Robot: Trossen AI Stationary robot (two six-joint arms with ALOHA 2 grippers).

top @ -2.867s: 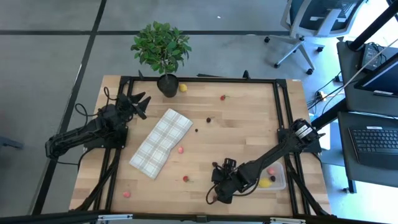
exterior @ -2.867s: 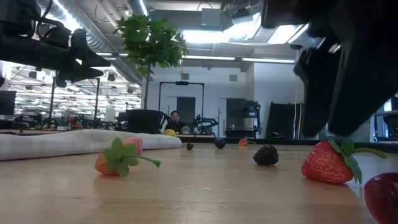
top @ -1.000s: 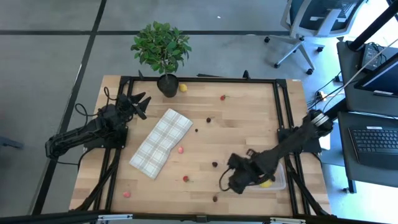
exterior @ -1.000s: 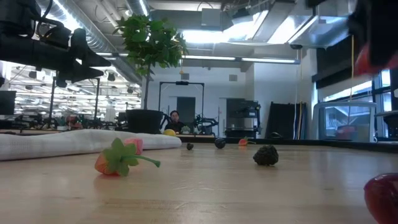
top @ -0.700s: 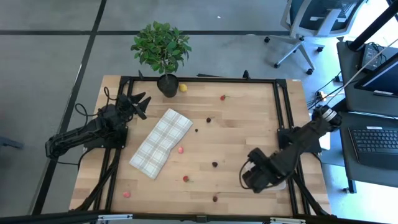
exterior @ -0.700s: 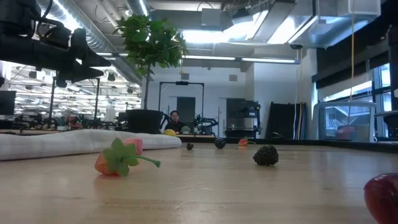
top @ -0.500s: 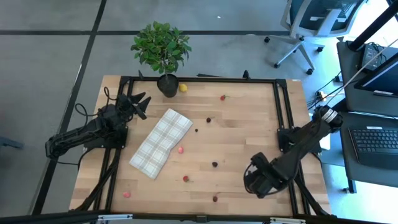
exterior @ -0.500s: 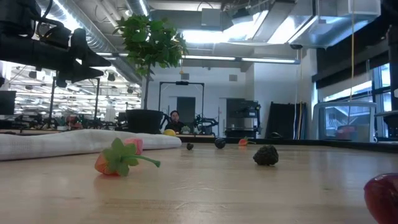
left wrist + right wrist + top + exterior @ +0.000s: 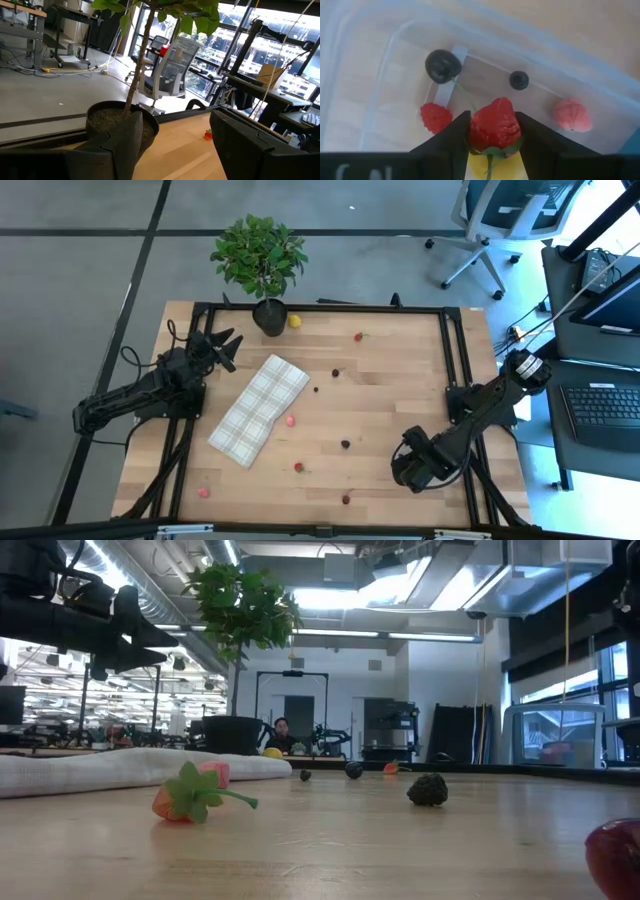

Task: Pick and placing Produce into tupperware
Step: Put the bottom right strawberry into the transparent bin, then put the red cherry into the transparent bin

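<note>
Red strawberry (image 9: pixel 495 125) between berries in tupperware (image 9: pixel 375 60)

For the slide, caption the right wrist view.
Right tool holding a toy strawberry over the clear tub, already holding berries and a lemon.

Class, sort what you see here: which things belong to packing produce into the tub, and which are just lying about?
Belongs:
- red toy strawberry between the right gripper fingers
- clear plastic tub
- loose dark berry

Lying about:
- white-and-grey plaid cloth
- green potted plant
</note>
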